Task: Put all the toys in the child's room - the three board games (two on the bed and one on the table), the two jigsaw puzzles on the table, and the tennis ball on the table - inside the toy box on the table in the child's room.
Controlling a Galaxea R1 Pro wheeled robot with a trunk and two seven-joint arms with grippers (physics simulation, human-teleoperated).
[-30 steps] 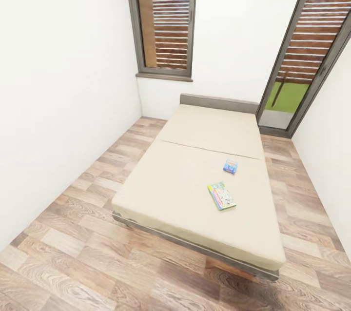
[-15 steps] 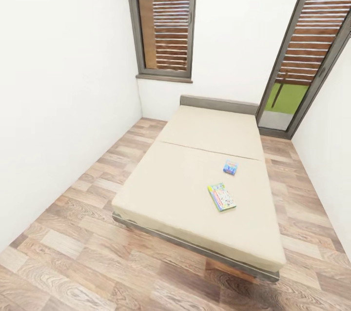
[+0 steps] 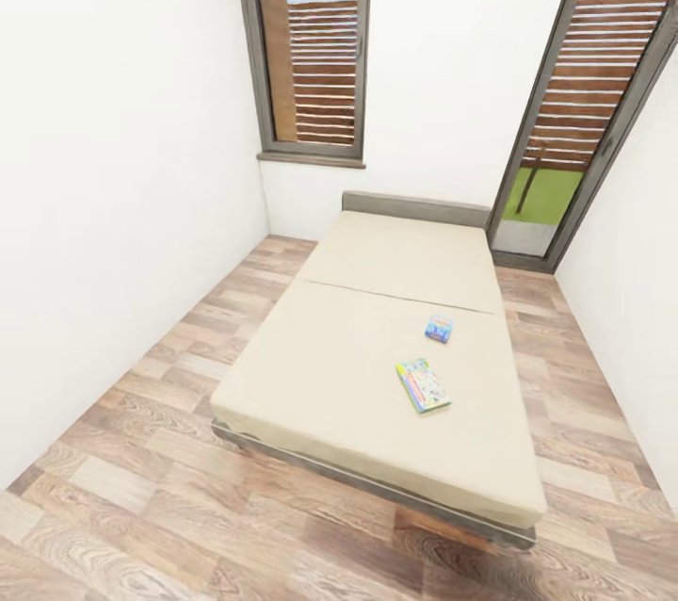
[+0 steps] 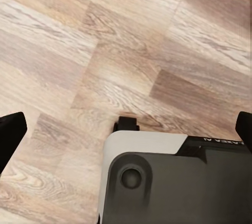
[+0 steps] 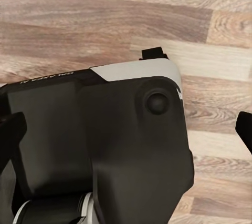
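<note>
I see bare mattress across the near left of the bed (image 3: 330,365); only two board games (image 3: 423,385) (image 3: 439,328) interrupt it, right of centre.

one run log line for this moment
phase: approaching bed | two board games on mattress, apart | both jaws open, empty

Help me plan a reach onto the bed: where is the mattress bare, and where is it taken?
Bare: the mattress's whole wall-side half, and the headboard end. Taken: the window-door side, where the smaller board game and the larger board game lie close but apart.
</note>
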